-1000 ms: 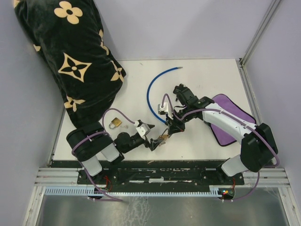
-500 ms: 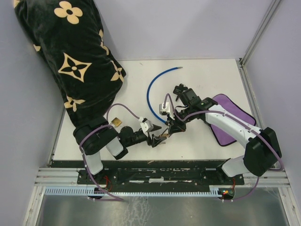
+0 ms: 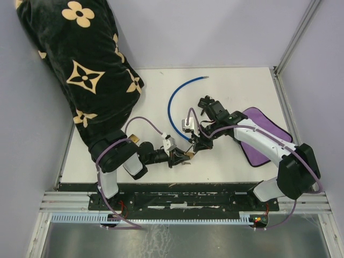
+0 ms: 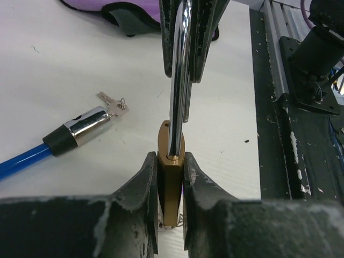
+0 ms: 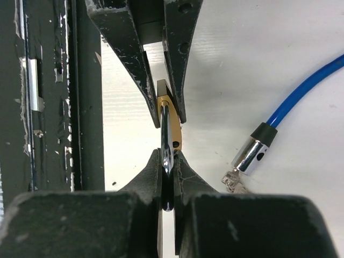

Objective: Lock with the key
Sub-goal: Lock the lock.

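Left gripper [image 4: 171,166] just closed on the brass padlock [image 4: 171,207] body; right gripper [image 5: 167,161] stays clamped on the shackle [image 4: 180,70]. Now braced both ends, keys [image 4: 114,105] untouched nearby

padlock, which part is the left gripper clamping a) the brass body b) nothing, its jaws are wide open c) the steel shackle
a: the left wrist view shows the left gripper shut on the brass body, while the right gripper pinches the shackle.
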